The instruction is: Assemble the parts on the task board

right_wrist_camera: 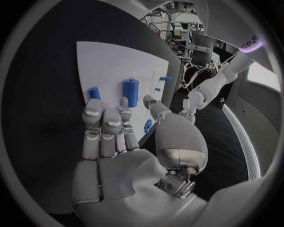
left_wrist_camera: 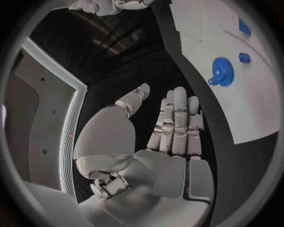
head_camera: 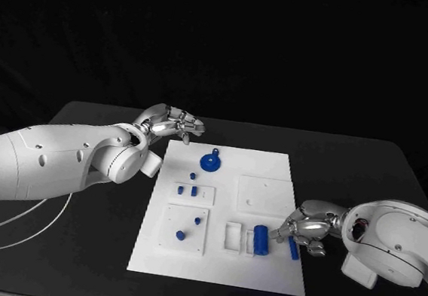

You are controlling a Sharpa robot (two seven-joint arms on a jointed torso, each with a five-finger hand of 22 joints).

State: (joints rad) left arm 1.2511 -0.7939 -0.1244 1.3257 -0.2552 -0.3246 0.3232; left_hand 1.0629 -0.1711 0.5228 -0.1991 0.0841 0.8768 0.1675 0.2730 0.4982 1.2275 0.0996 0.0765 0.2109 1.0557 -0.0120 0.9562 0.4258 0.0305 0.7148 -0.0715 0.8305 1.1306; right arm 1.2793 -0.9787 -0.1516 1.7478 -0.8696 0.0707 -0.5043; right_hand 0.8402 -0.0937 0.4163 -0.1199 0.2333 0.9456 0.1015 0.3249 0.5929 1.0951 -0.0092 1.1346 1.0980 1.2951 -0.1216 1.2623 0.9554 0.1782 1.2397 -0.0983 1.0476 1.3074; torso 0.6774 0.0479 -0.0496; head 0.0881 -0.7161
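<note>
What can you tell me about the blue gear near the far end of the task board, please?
The blue gear is a round toothed wheel, plastic by its look, with a small stub or handle poking out at one side. It lies flat on the white task board, near its far edge, on bare plate. Nothing touches it; the left hand hovers nearby, off the board's far left corner.
</note>
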